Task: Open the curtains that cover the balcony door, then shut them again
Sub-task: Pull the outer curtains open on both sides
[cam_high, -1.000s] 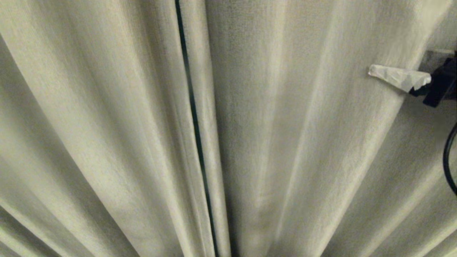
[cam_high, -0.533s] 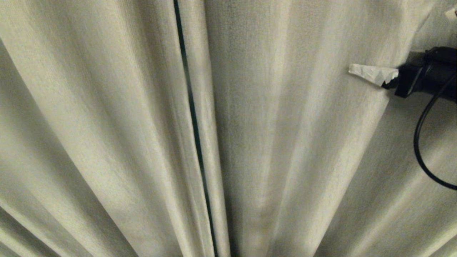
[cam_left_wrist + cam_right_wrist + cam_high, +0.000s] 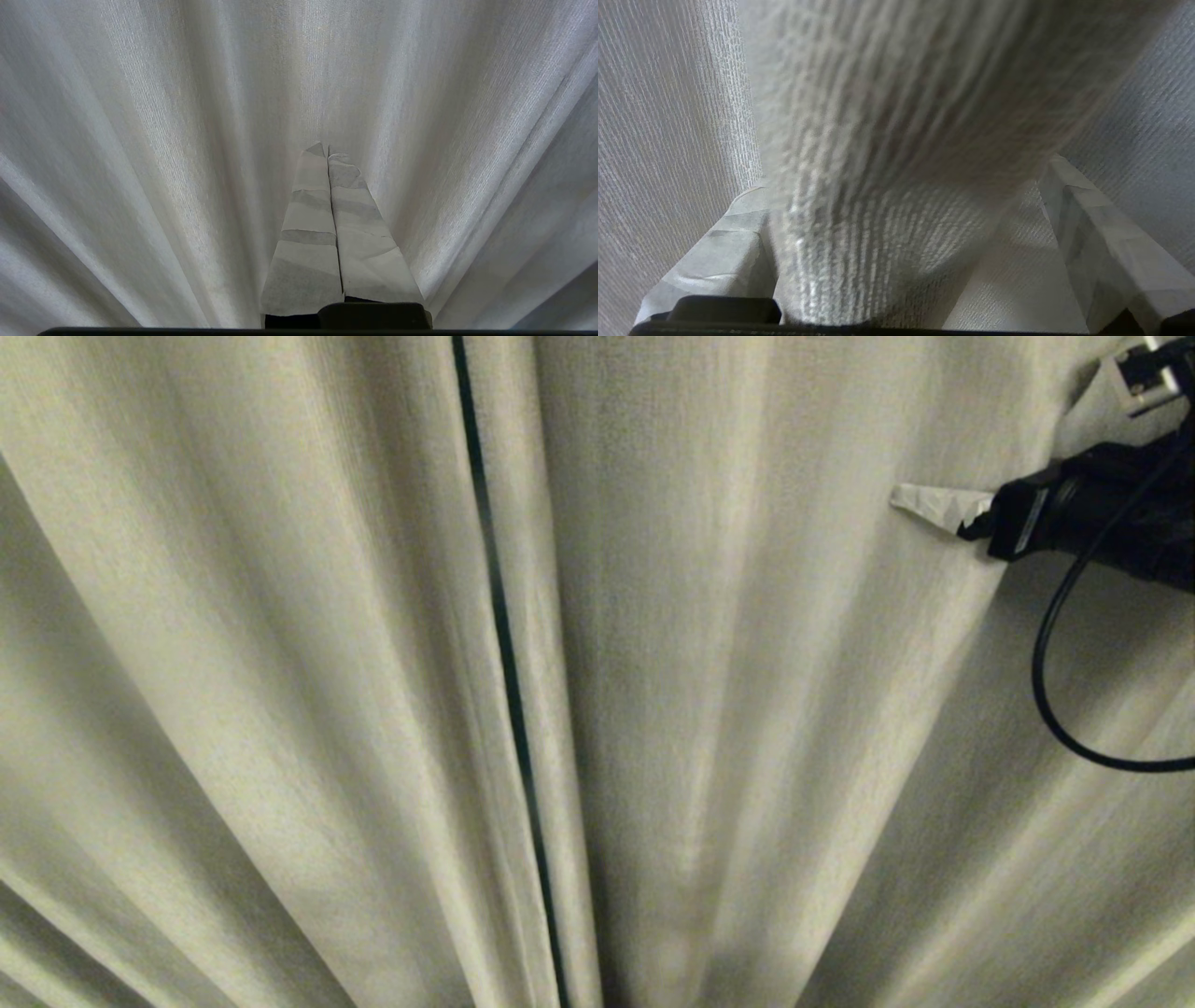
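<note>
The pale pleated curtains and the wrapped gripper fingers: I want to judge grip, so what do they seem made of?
The pale pleated curtains look like heavy woven cloth, matte, with a fine ribbed weave plain in the right wrist view. The right gripper, open around a fold, has fingers wrapped in creased whitish tape, probably paper or cloth tape; the left gripper looks wrapped alike.

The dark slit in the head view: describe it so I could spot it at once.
Pleated curtains fill the head view. Left of centre, a thin dark slit runs top to bottom where two panels meet. Unlike the soft fold shadows, it is a sharp, near-black line.
</note>
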You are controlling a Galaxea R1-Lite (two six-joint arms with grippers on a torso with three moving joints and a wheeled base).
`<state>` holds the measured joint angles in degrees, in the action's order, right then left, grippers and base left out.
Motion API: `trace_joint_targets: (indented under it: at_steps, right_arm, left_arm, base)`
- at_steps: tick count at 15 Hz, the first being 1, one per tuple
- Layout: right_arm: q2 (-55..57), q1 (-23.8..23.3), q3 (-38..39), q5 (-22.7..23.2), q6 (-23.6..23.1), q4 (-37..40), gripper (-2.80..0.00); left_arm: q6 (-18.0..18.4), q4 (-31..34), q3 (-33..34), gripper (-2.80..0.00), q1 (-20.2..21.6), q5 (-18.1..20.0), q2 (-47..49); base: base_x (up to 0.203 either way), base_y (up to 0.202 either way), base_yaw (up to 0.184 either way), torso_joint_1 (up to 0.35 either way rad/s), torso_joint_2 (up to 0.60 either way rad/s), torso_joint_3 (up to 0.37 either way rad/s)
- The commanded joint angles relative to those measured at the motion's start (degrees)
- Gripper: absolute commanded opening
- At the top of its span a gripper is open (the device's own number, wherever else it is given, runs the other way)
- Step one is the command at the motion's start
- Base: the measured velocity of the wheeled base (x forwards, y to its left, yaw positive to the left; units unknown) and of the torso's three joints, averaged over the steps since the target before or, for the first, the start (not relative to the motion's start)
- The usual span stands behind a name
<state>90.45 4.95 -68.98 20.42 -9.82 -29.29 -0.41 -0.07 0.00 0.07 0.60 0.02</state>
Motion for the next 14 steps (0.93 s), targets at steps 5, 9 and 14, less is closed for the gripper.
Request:
trace_joint_targets:
  at_steps: [5, 9, 14]
  right_arm:
    - [1.57, 0.4, -0.62, 0.15, -0.03, -3.3, -2.8]
    - [1.57, 0.5, -0.54, 0.15, -0.11, -3.88, -2.8]
    - [1.35, 0.5, -0.01, 0.15, -0.09, -5.51, -2.8]
  left_arm:
    - [-0.02, -0.09, 0.0, -2.8, 0.01, 0.02, -0.02]
    - [-0.02, -0.05, 0.0, -2.8, 0.01, 0.02, -0.02]
    - [-0.02, -0.01, 0.0, -2.8, 0.01, 0.02, -0.02]
  base:
    - [0.0, 0.0, 0.0, 0.0, 0.0, 0.0]
    - [0.0, 0.0, 0.0, 0.0, 0.0, 0.0]
    - [0.0, 0.0, 0.0, 0.0, 0.0, 0.0]
